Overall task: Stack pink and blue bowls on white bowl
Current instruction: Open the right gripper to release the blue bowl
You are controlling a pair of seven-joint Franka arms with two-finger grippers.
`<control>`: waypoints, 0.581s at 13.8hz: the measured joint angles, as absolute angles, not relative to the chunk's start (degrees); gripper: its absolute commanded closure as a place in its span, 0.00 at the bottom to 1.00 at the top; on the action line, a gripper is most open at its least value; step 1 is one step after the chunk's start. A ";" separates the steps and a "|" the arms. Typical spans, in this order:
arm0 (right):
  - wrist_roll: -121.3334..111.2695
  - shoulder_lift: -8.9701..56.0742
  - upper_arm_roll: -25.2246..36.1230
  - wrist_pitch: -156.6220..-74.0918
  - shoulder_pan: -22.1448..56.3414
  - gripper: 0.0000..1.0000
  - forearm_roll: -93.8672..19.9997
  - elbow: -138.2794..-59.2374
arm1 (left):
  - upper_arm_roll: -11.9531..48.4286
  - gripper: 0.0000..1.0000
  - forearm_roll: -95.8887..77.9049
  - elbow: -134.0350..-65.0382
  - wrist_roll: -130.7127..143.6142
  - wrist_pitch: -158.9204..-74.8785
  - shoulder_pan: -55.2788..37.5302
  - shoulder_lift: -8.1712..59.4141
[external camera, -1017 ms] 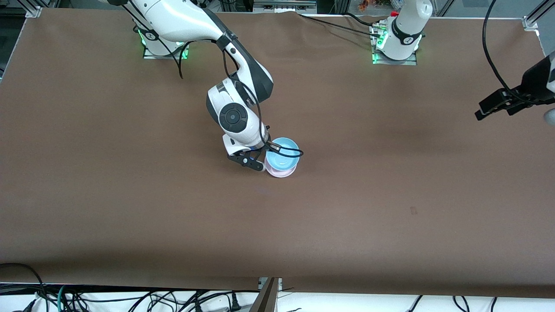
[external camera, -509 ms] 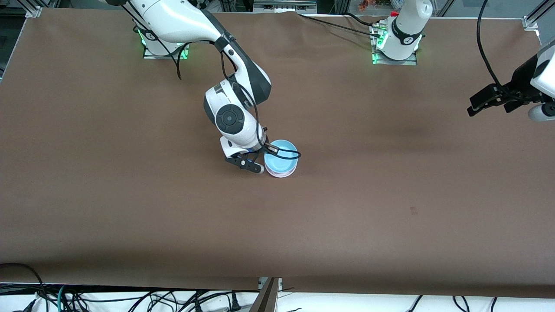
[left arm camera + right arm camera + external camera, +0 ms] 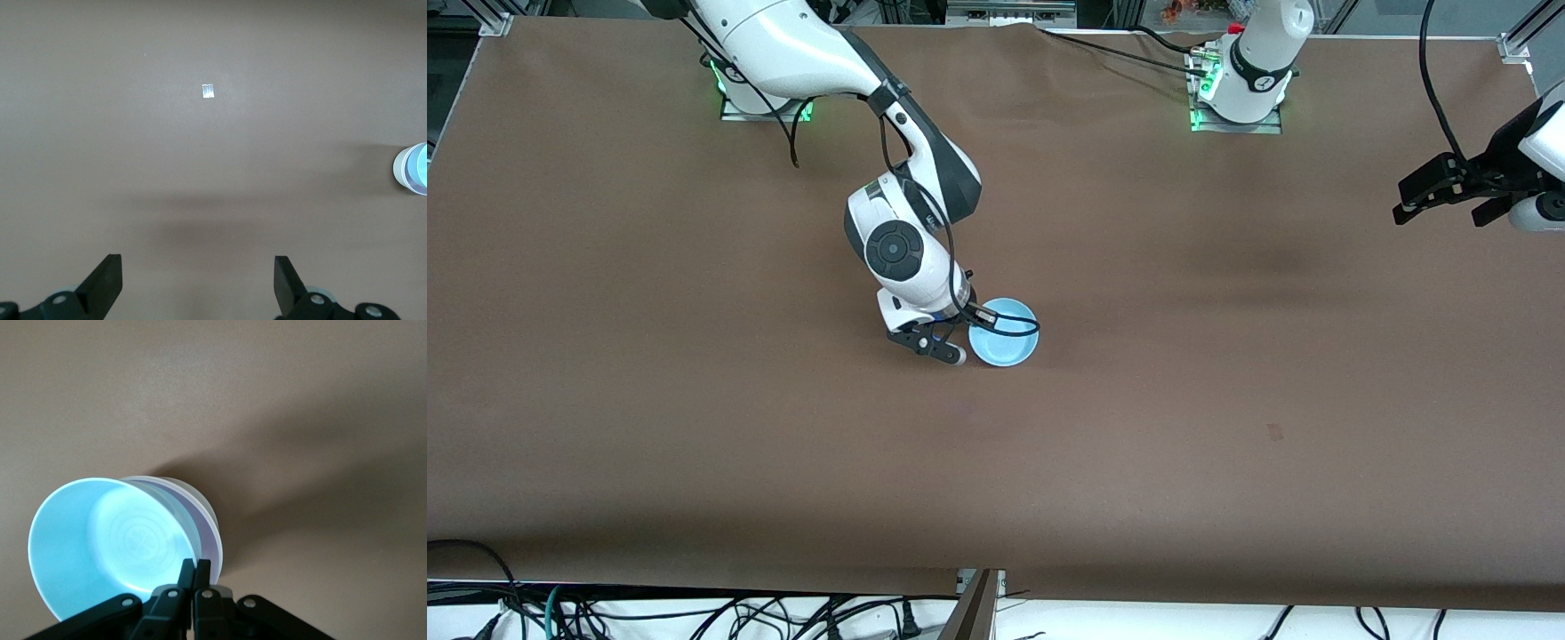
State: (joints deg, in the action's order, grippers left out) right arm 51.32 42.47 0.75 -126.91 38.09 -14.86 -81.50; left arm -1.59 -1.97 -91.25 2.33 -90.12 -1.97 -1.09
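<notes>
Right now the right gripper [image 3: 957, 347] is low over the middle of the table [image 3: 1227, 356], at about nine o'clock from the blue bowl [image 3: 1003, 332] in the front view. Its fingers [image 3: 187, 572] are clamped together on that bowl's rim, as the right wrist view shows. The blue bowl sits nested in the pink bowl [image 3: 203, 533], of which only a pale lilac band of rim shows, and the white bowl [image 3: 175, 485] shows as a thin outer edge under both. From the front camera the blue bowl covers the other two.

The left arm waits. The left gripper [image 3: 1416, 200] hangs over the left arm's end of the table, at roughly three o'clock from the stack in the front view, with its jaws spread wide and nothing between them. A small tape mark [image 3: 208, 90] lies on the bare cloth in the left wrist view
</notes>
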 measured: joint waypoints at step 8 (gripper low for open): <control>51.04 42.48 0.73 -126.84 38.15 1.00 -14.86 -81.09 | -1.48 0.00 -1.97 -91.25 3.05 -89.41 -1.97 -1.10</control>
